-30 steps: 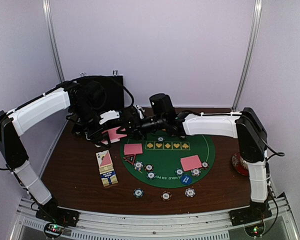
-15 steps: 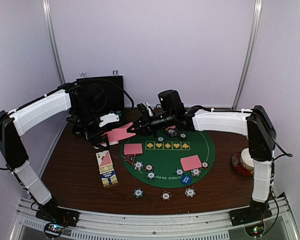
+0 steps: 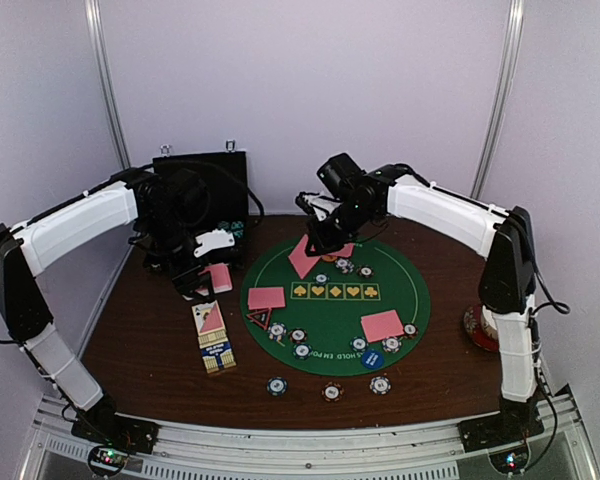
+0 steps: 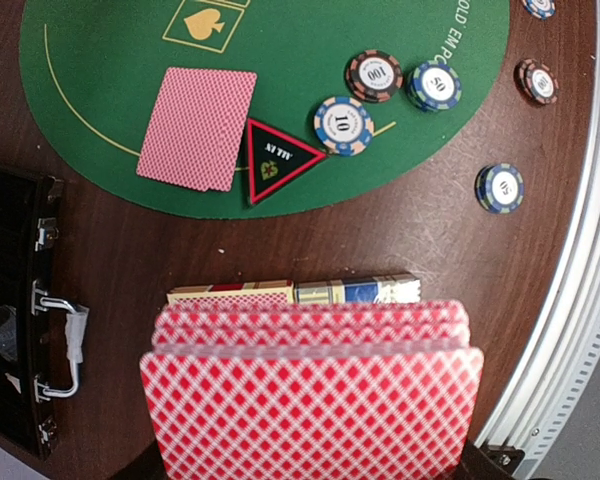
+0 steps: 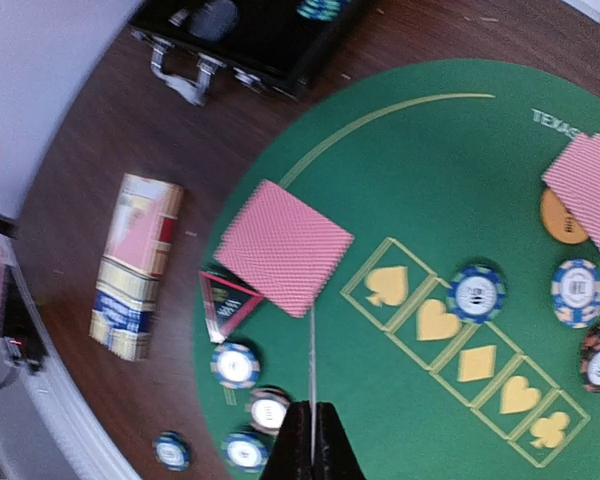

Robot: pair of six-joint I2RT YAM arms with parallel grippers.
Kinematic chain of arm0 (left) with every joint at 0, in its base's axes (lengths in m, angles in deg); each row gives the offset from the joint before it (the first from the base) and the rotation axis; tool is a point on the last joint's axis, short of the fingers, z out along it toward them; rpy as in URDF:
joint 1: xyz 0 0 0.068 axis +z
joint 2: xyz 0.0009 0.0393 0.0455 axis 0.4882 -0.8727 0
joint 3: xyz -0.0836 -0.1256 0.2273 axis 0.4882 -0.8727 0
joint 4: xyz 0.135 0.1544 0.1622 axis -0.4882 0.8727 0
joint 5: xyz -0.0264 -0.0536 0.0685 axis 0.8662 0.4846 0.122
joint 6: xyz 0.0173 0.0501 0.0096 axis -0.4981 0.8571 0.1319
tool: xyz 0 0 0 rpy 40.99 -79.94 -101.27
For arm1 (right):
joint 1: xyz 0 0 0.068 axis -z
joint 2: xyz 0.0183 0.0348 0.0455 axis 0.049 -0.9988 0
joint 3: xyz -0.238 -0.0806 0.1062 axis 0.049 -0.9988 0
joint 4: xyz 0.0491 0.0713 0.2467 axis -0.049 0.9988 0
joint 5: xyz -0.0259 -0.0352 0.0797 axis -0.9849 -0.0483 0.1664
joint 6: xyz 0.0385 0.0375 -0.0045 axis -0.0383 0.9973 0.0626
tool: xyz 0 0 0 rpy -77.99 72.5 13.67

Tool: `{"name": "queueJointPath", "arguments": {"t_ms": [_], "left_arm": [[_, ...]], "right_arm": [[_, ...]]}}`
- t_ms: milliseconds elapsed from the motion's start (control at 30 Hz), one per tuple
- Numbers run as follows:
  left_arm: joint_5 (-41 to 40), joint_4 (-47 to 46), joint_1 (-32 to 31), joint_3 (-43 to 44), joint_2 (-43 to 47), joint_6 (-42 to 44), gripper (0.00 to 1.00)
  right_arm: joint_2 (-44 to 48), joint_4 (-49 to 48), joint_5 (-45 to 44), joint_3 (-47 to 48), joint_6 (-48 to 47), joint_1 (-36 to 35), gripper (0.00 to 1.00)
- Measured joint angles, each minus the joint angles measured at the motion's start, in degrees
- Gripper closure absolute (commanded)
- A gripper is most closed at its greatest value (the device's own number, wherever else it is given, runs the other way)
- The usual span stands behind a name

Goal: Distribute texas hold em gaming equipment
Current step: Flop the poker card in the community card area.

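Note:
My left gripper [image 3: 202, 272] is partly open, gripping a fanned stack of pink-backed playing cards [image 4: 310, 390], held over the wood left of the green mat [image 3: 330, 312]; the cards hide its fingers. My right gripper [image 5: 313, 432] is shut on a single pink card [image 3: 305, 257], seen edge-on [image 5: 312, 360] in the right wrist view, and hangs above the mat's far left part. Dealt cards lie on the mat at the left [image 3: 267, 297] and right [image 3: 383, 325]. Striped chips [image 4: 343, 125] and a blue button [image 3: 371, 358] sit along the mat's near edge, and an orange disc [image 5: 563, 218] lies at its far side.
A black hinged case [image 3: 200, 185] stands open at the back left. A card box [image 3: 213, 340] lies on the wood left of the mat. A black triangular marker [image 4: 275, 160] rests beside the left cards. Loose chips [image 3: 331, 391] sit on the wood in front. A red dish [image 3: 478, 325] stands at the right.
My right gripper closed on one card at the left gripper's stack, drew it away and carried it right over the mat's far side. The left gripper stayed roughly in place with the stack.

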Motion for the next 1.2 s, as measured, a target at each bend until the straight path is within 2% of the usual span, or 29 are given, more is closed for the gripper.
{"name": "queueJointPath", "arguments": {"t_ms": [167, 333, 667, 700, 833, 1000, 1067, 1100, 1200], "left_arm": [[-0.02, 0.07, 0.0, -0.11, 0.94, 0.0, 0.92], [0.02, 0.31, 0.0, -0.11, 1.77, 0.0, 0.92], [0.13, 1.14, 0.0, -0.11, 2.1, 0.02, 0.92], [0.17, 1.16, 0.0, -0.11, 2.1, 0.0, 0.92], [0.2, 1.33, 0.0, -0.11, 2.1, 0.02, 0.92], [0.52, 1.51, 0.0, -0.11, 2.1, 0.02, 0.92], [0.76, 1.51, 0.0, -0.11, 2.1, 0.02, 0.92], [0.85, 1.53, 0.0, -0.11, 2.1, 0.02, 0.92], [1.05, 1.55, 0.0, -0.02, 2.08, 0.02, 0.92]], "right_arm": [[-3.58, 2.12, -19.41, -1.05, -13.22, -3.43, 1.0], [-4.61, -3.43, -35.93, -7.1, -25.24, -8.57, 1.0], [-8.28, -16.92, -52.59, -14.8, -39.3, -14.38, 1.0], [-8.74, -18.08, -53.99, -15.89, -40.39, -14.95, 0.97], [-9.79, -20.28, -56.89, -19.41, -43.04, -17.27, 0.54], [-9.4, -22.38, -59.06, -22.16, -42.6, -18.93, 0.25], [-7.87, -23.3, -59.23, -23.67, -41.79, -18.91, 0.04], [-6.93, -23.52, -59.21, -24.55, -41.51, -18.91, 0.01], [-4.76, -23.87, -59.52, -26.53, -39.5, -18.73, 0.0]]}}
